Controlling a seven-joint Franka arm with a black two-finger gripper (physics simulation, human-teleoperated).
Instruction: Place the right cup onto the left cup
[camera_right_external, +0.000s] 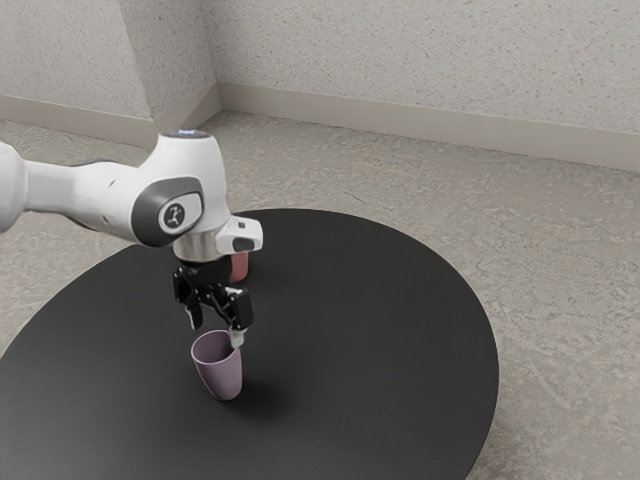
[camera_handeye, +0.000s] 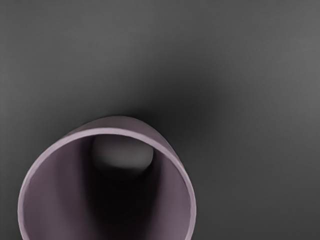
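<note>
The black gripper (camera_right_external: 216, 327) is open just above the mauve cup (camera_right_external: 220, 370) in the exterior view. One fingertip overlaps the cup's rim on the exterior view's right side; the other is above the rim's far side. Whether either touches the cup cannot be told. Seen from the hand, the mauve cup (camera_handeye: 117, 124) has its mouth facing the camera, a wide round opening with a dark inside. Behind the hand, a red cup (camera_right_external: 239, 267) is partly hidden by the arm.
Both cups are on a round black table (camera_right_external: 370, 330), whose curved edge runs along the exterior view's right. Speckled floor (camera_right_external: 560, 300) and a pale wall (camera_right_external: 430, 60) lie beyond it. The mauve cup casts a soft shadow on the tabletop.
</note>
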